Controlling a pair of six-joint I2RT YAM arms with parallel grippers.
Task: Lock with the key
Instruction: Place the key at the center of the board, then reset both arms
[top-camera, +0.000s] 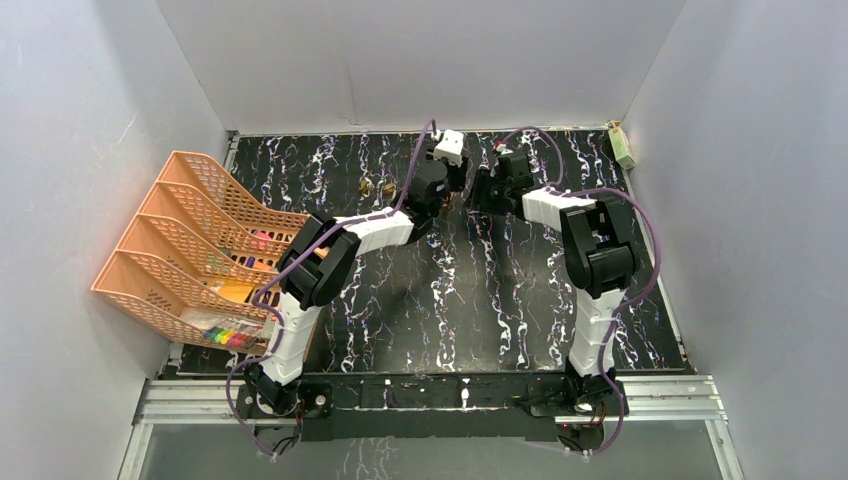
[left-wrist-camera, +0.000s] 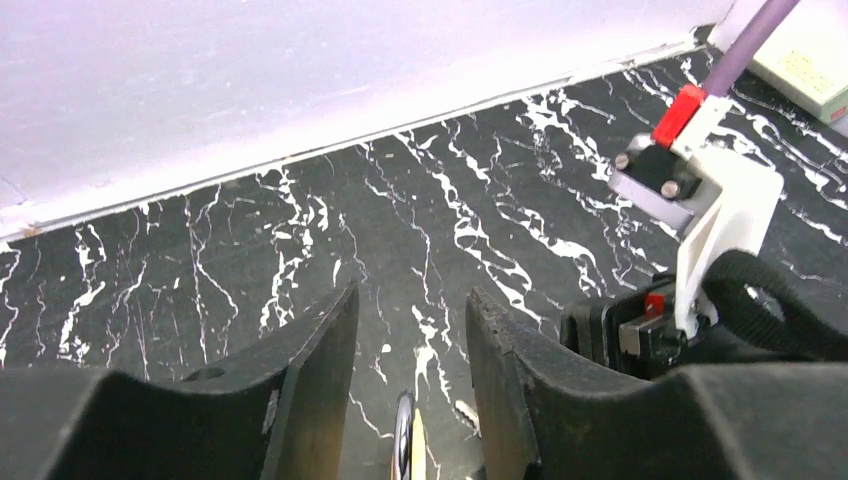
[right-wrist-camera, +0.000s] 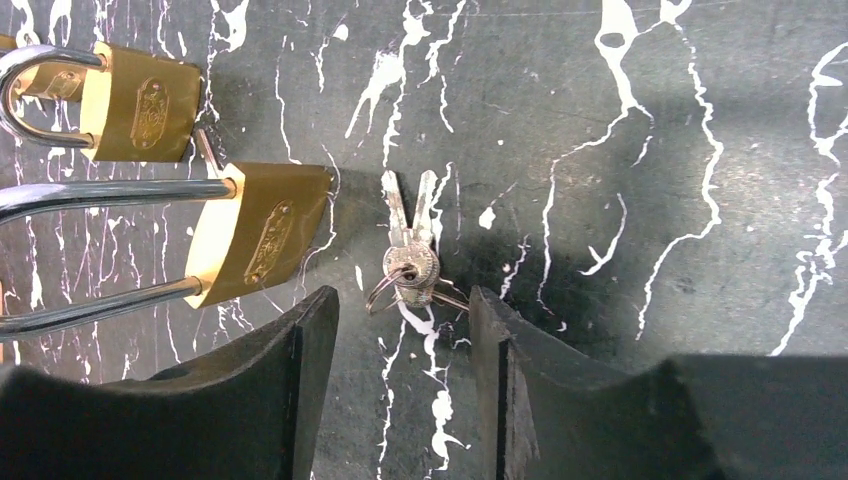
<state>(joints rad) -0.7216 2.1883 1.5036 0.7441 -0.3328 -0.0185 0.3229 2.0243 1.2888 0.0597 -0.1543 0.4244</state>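
Firstly, right gripper (right-wrist-camera: 403, 310): fingers apart, nothing between them, poised low over the table (right-wrist-camera: 700, 150).
Keys (right-wrist-camera: 410, 250): a small bunch on a ring, lying flat on the table just ahead of the gap between the right fingers, blades pointing away.
Nearer padlock (right-wrist-camera: 260, 235): brass, lying just left of the keys, its long shackle cut off by the frame edge.
Second padlock (right-wrist-camera: 140, 100): beyond the first, shackle also partly cut off.
Left gripper (left-wrist-camera: 412, 300): fingers apart.
Sliver (left-wrist-camera: 405, 450): thin metal-and-yellow edge low between the left fingers, cropped, cannot be identified.
Right arm's wrist (left-wrist-camera: 700, 190): seen in the left wrist view and the top view.
Top view: both grippers close together at the table's far middle, hiding the keys; orange tray (top-camera: 180, 250) at left.
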